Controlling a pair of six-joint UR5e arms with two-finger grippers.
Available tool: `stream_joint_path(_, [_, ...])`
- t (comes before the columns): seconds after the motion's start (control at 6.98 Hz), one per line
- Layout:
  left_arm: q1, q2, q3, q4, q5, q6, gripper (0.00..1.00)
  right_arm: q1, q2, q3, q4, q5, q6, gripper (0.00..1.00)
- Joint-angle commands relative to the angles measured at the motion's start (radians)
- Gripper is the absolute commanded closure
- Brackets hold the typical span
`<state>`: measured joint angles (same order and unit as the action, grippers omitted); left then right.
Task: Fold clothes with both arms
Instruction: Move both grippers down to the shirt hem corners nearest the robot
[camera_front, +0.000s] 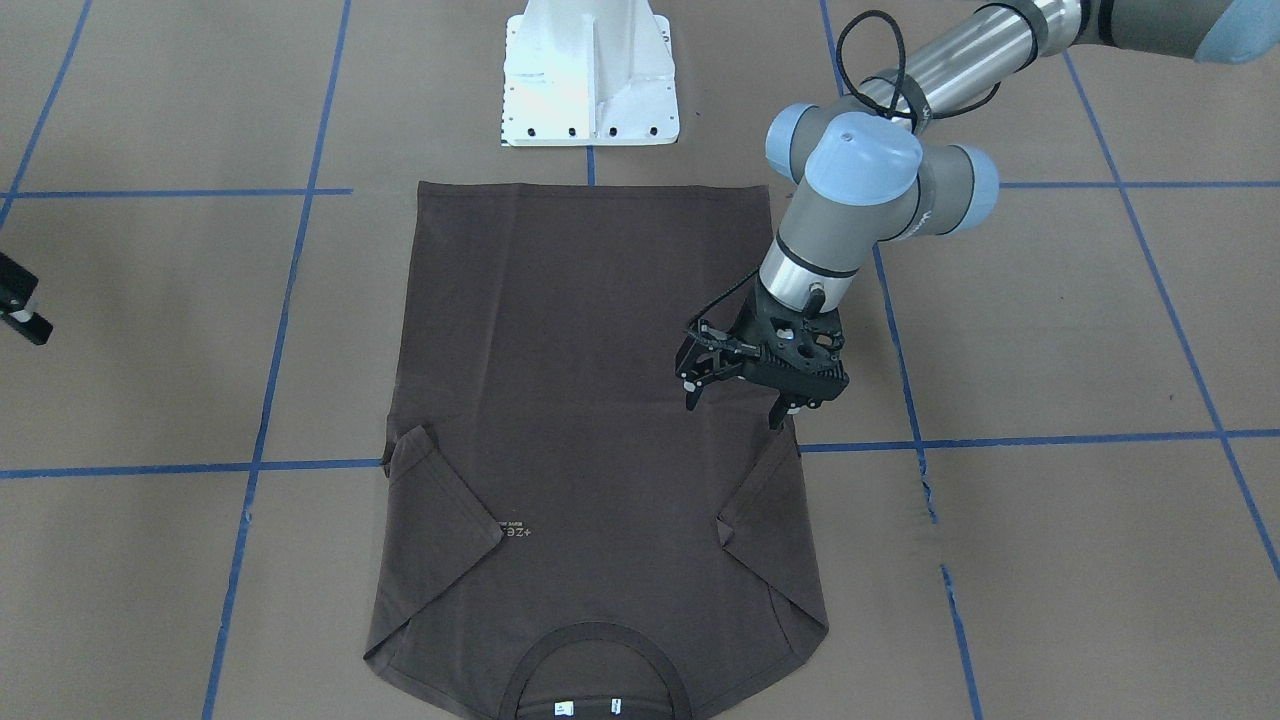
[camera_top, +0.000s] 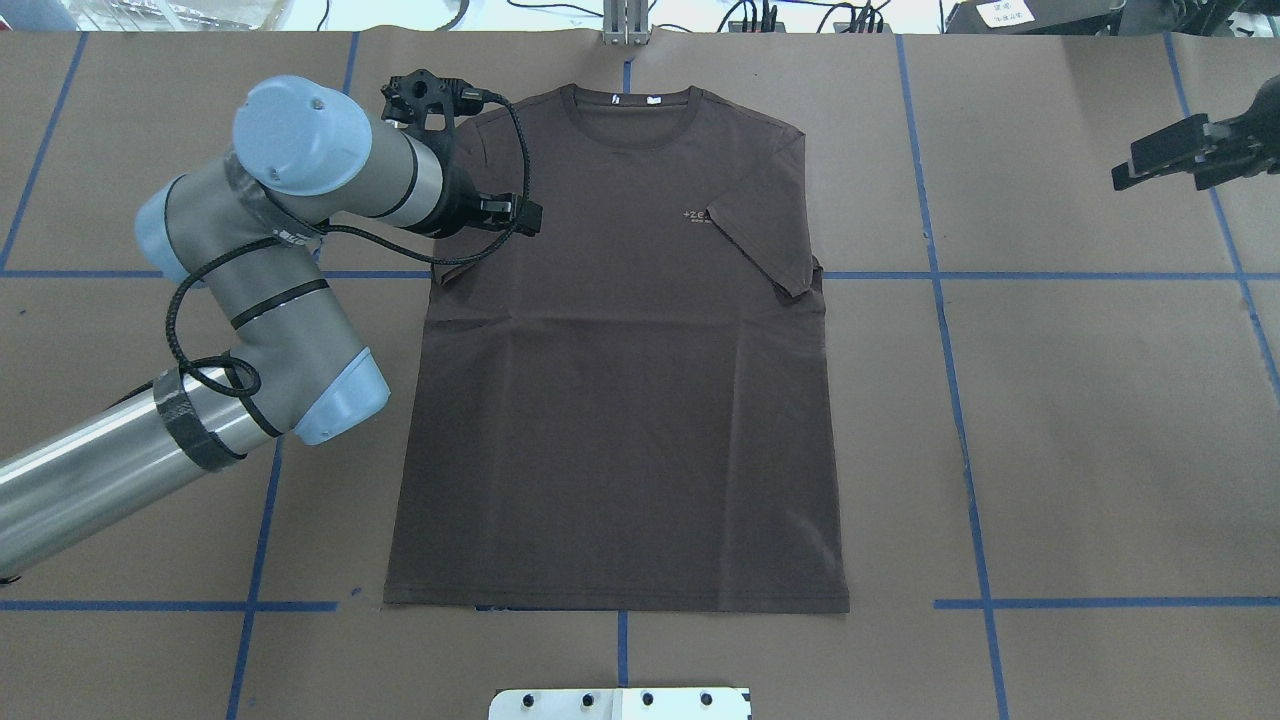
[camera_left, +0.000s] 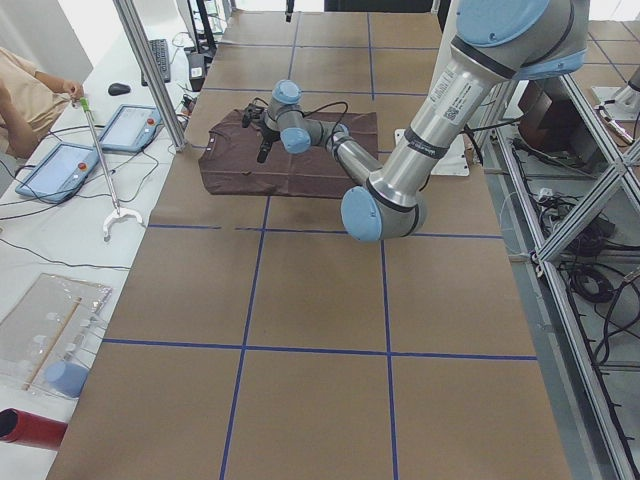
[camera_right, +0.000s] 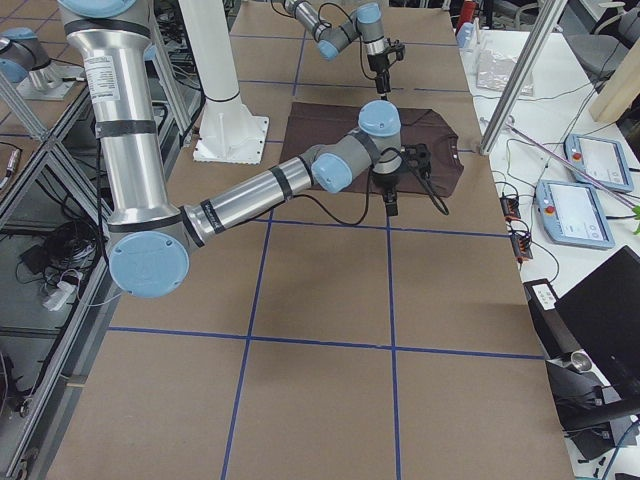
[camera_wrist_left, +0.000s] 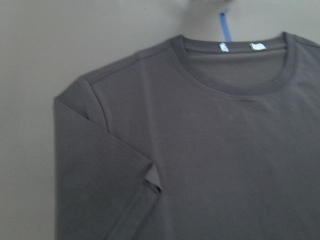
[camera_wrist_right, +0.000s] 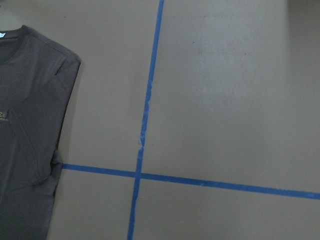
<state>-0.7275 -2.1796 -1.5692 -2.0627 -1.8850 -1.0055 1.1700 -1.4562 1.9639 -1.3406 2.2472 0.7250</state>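
The T-shirt (camera_front: 560, 350) lies flat, hem just before the white pedestal (camera_front: 590, 75) and sleeves turned in, so the left gripper (camera_front: 735, 412) hangs open and empty above its side edge — probably lining up the next fold — while the right gripper (camera_top: 1125, 170), well off to the pedestal's other side, is also open.

pale chest logo (camera_top: 697, 216) on T-shirt (camera_top: 620, 400), begins "+ze", rest unreadable

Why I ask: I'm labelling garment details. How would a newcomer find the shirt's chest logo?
On the brown table gridded with blue tape, a dark brown T-shirt lies flat. Its logo is small pale lettering on the chest, beside the folded-in sleeve on the robot's right. Unlike the white neck tags, it sits below the collar.
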Motion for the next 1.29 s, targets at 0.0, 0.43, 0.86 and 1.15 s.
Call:
stream_joint_path(0.0, [0.013, 0.136, -0.189, 0.000, -0.036, -0.007, 0.00, -0.312, -0.091, 0.191, 0.035, -0.241, 0.402, 0.00])
stream_joint_path(0.43, [0.249, 0.327, -0.369, 0.004, 0.173, -0.290, 0.00, -0.857, -0.216, 0.276, 0.151, -0.745, 0.824, 0.00])
stream_joint_path(0.86, [0.420, 0.524, -0.474, 0.004, 0.255, -0.463, 0.13, -1.030, -0.247, 0.316, 0.150, -0.868, 0.967, 0.00])
stream_joint_path(1.15, [0.518, 0.587, -0.477, 0.004, 0.289, -0.575, 0.52, -1.032, -0.248, 0.328, 0.150, -0.870, 0.967, 0.00])
